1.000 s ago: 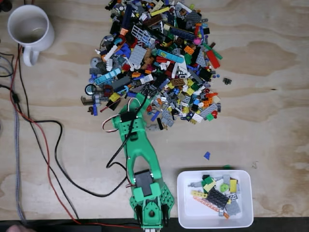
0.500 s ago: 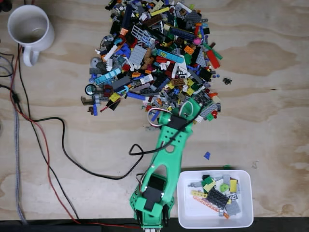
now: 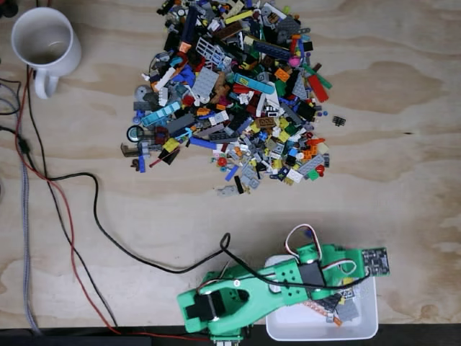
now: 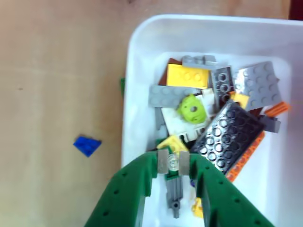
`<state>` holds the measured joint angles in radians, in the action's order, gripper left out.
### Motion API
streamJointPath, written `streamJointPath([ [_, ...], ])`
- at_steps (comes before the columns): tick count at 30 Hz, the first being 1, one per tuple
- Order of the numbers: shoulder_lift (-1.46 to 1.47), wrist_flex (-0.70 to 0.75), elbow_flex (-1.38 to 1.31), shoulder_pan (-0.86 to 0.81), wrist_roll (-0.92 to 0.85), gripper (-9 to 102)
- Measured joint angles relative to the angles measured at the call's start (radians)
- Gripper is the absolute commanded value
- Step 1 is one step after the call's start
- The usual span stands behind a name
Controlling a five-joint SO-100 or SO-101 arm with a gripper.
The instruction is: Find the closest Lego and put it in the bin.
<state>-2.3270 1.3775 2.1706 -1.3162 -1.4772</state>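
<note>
Jaws (image 4: 173, 161) were pinched on a small clear piece (image 4: 173, 161) after I swung from the far Lego pile (image 3: 234, 94) to over the near-right bin (image 3: 367, 328); release looked next.

The plywood table (image 3: 403, 180) carries a big Lego pile (image 3: 230, 94), a white mug (image 3: 45, 43) at its top-left corner, cables (image 3: 65, 216), the bin (image 3: 360, 328) and one blue piece (image 4: 87, 145).
</note>
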Motion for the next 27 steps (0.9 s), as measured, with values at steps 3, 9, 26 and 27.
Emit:
streamJointPath([
  [3,-0.048,-0.031,0.071,-0.123,-0.067,6],
  [9,-0.087,-0.084,0.127,-0.175,-0.101,20],
  [26,-0.132,0.043,-0.011,0.66,0.241,16],
  [27,-0.132,0.046,-0.008,0.726,0.255,16],
])
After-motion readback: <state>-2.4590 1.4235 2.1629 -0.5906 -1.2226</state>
